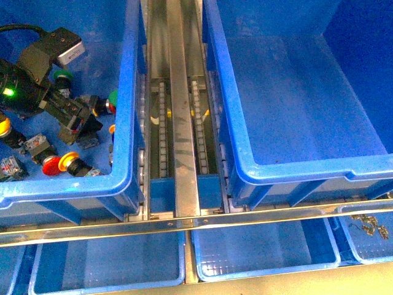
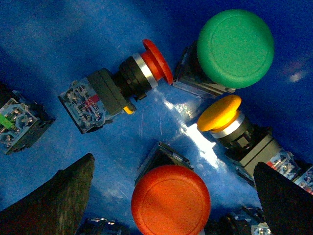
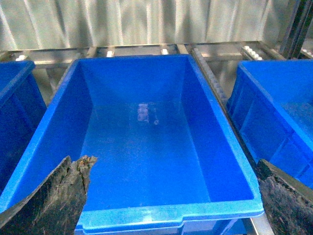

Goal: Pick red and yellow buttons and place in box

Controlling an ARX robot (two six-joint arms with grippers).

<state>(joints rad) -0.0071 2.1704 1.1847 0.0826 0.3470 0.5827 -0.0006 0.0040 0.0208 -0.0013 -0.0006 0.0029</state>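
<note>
The left gripper (image 2: 173, 164) is spread wide and holds nothing. Its two dark fingers (image 2: 58, 196) stand on either side of a red button (image 2: 171, 199) that sits cap-up directly below. Near it a yellow button (image 2: 220, 112) lies tilted on its side, and a second red button (image 2: 146, 63) lies flat a little further off. A green button (image 2: 235, 46) beyond them is not wanted. In the front view this gripper (image 1: 78, 123) is low inside the left crate (image 1: 126, 123), among the scattered buttons.

The step in hand looks like the pick. The next move probably calls for a straight drop onto the cap-up red button, closing on its round cap without nudging the yellow one.

The right gripper (image 3: 172, 161) is also wide and empty, hovering over the box (image 3: 166, 215). The box (image 1: 245, 166) has nothing in it and sits across the metal rail (image 1: 181, 123) from the buttons, so the carry must cross that.
</note>
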